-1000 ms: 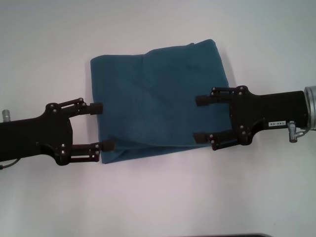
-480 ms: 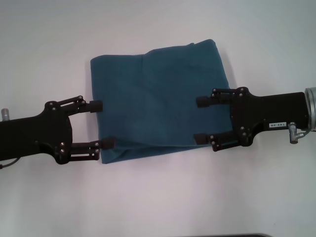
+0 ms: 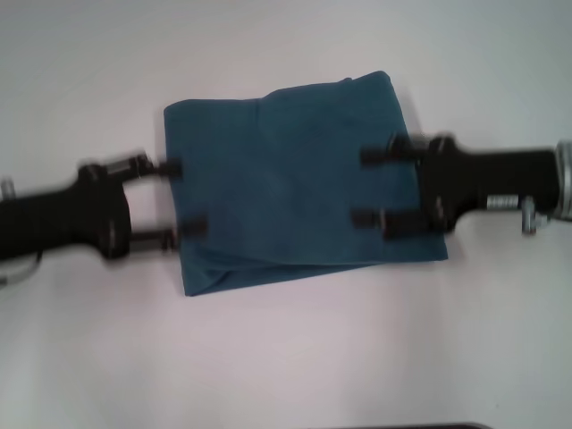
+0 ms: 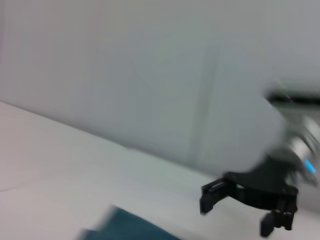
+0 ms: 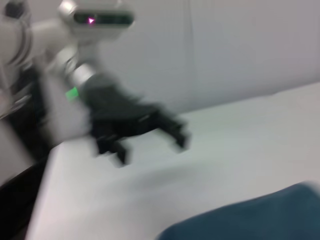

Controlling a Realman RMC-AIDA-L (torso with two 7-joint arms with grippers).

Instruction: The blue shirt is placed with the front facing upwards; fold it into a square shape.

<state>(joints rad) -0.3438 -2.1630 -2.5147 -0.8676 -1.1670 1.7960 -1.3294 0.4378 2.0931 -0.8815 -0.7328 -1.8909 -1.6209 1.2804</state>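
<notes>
The blue shirt (image 3: 286, 179) lies folded into a rough square in the middle of the white table, its print hidden. My left gripper (image 3: 183, 197) is open at the shirt's left edge, fingertips over the cloth border, nothing held. Over the shirt's right side my right gripper (image 3: 366, 186) stands open, its fingers (image 3: 368, 217) above the fabric. A corner of the shirt (image 4: 127, 227) shows in the left wrist view, with the right gripper (image 4: 237, 210) farther off. The right wrist view shows the shirt's edge (image 5: 250, 220) and the left gripper (image 5: 147, 140) beyond it.
The white table (image 3: 286, 357) spreads around the shirt on every side. A pale wall (image 4: 150, 75) stands behind the table. A dark strip (image 3: 402, 425) runs along the table's near edge.
Both arms have shifted toward the far side of the table, about thirty pixels up in the head view. Both grippers stay open. The shirt has not moved.
</notes>
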